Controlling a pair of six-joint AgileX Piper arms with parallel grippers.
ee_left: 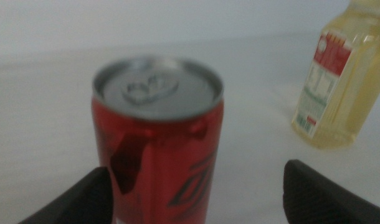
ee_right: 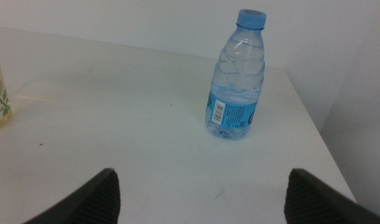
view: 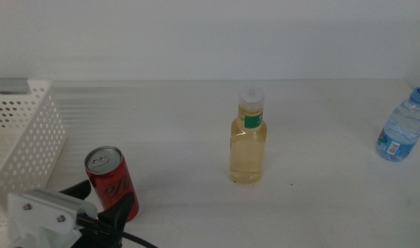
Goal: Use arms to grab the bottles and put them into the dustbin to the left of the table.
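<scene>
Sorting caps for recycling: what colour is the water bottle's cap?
Blue; the water bottle's cap shows best in the right wrist view.

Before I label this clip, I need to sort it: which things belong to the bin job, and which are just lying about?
Part of the job:
- can, between the open jaws of the left gripper
- yellow bottle, mid-table
- water bottle, ahead of the open right gripper
- bin, at the table's left

Just lying about:
- nothing visible; only the table itself
</scene>
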